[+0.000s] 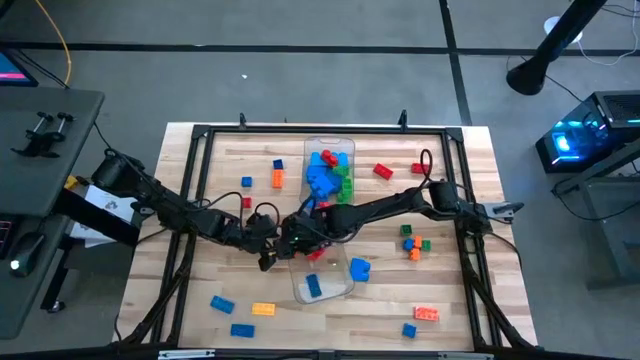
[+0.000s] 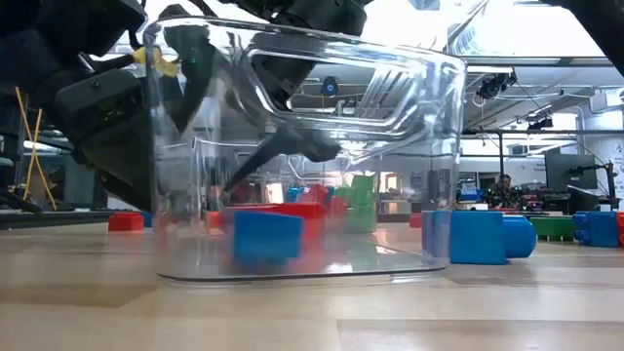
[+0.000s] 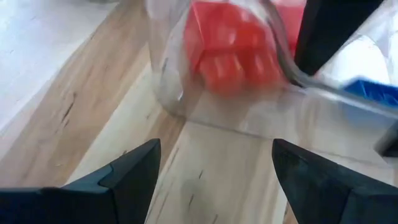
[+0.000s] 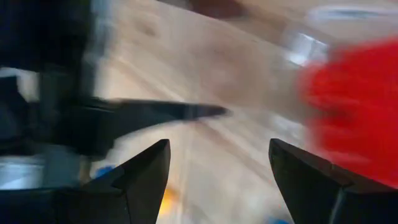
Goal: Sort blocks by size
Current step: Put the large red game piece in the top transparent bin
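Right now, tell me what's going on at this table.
Two robot arms are sorting toy bricks into two clear bins on a wooden table. The far bin is piled with blue, green and red bricks; the near bin holds a blue brick and a red brick. Both end effectors, left and right, are open and empty, close together by the near bin's far left corner. Other bricks lie scattered around.
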{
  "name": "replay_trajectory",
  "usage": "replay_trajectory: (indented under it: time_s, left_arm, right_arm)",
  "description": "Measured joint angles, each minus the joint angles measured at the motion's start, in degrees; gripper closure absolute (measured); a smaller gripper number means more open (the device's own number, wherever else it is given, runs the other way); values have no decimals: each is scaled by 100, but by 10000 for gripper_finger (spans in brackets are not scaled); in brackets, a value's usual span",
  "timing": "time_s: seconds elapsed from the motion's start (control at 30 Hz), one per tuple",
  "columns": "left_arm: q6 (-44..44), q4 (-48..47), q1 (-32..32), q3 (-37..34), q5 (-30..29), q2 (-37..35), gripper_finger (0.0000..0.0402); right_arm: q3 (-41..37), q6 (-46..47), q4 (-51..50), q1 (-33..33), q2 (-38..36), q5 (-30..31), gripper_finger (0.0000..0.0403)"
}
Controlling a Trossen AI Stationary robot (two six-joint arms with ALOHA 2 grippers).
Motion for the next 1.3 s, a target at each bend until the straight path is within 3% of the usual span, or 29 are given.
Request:
replay_trajectory:
  time_s: [0.07, 0.27, 0.47, 0.57, 0.97, 1.3]
  left_arm:
    - [1, -9, -5, 0, 25, 2, 108]
    - [6, -98, -6, 2, 106, 0, 108]
    - [8, -180, -6, 0, 148, -2, 108]
    - [8, -176, -6, 0, 150, -2, 108]
    - [8, -178, -8, 0, 166, -2, 108]
    - [-202, -178, -8, 0, 166, -2, 108]
  right_arm:
    - [22, 13, 176, 0, -4, -34, 135]
    - [177, -436, -776, -9, -156, -97, 135]
    - [597, -708, -2944, 0, -498, 629, 135]
    - [597, -917, -3396, -39, -453, 643, 141]
    - [603, -3310, -2905, -227, -15, 560, 182]
    - [603, -3257, -2399, -297, -26, 614, 183]
